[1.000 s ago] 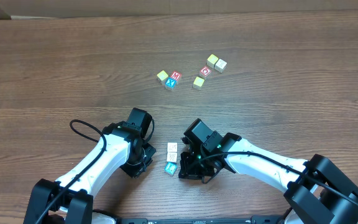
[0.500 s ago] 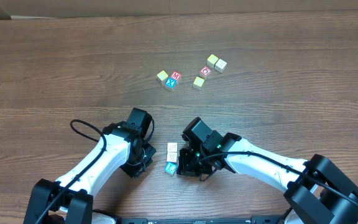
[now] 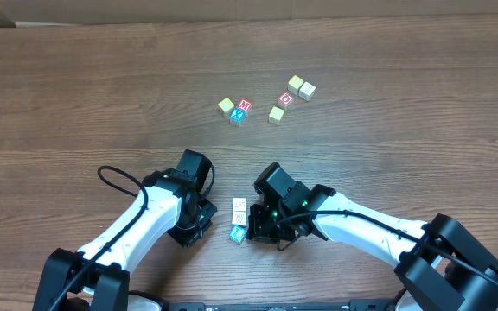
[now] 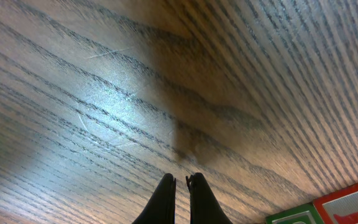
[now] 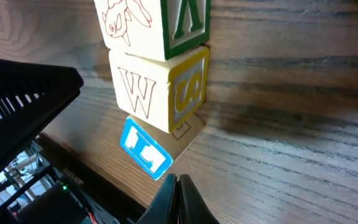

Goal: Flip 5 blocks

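Three blocks lie in a short row at the front. A cream block (image 3: 239, 204) is farthest, a W-and-S block (image 3: 239, 218) (image 5: 157, 87) sits in the middle, and a blue-faced block (image 3: 238, 233) (image 5: 146, 148) is nearest. The blue one looks tilted against the W block. My right gripper (image 3: 251, 231) (image 5: 178, 180) is shut and empty, with its tip at the blue block's right edge. My left gripper (image 3: 195, 226) (image 4: 180, 182) is shut over bare wood left of the row. Green (image 4: 297, 216) and red (image 4: 350, 202) block faces show at its lower right.
Several more blocks lie scattered farther back: a yellow one (image 3: 226, 105), a red M one (image 3: 244, 105), a blue one (image 3: 238, 116), and others around (image 3: 285, 98). The table's front edge (image 5: 104, 180) runs well below the blue block.
My right gripper has crept a little farther back. The left arm and the other blocks have stayed still.
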Tool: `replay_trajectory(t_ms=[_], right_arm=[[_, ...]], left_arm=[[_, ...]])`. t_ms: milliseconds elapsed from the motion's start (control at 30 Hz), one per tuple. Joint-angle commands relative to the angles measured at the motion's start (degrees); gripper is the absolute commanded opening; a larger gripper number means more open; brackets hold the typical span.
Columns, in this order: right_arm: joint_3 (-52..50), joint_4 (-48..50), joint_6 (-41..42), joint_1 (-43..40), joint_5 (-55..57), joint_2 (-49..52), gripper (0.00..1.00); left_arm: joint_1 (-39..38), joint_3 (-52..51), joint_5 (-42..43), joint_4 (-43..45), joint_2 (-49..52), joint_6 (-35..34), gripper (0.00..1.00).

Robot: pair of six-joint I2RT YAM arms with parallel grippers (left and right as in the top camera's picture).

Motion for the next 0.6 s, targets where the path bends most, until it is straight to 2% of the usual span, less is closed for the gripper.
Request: replay_trajectory(t_ms=[0,567], right_arm=[[-0.8,0.4,0.8,0.2,1.0,0.9,0.04],[-0.8,1.1,1.3,0.2,2.1,1.2,0.04]], left_arm=[[0.5,-0.1,-0.8,-0.1,-1.0,0.9,0.05],[0.5,-0.1,-0.8,-0.1,-1.0,1.1,0.04]])
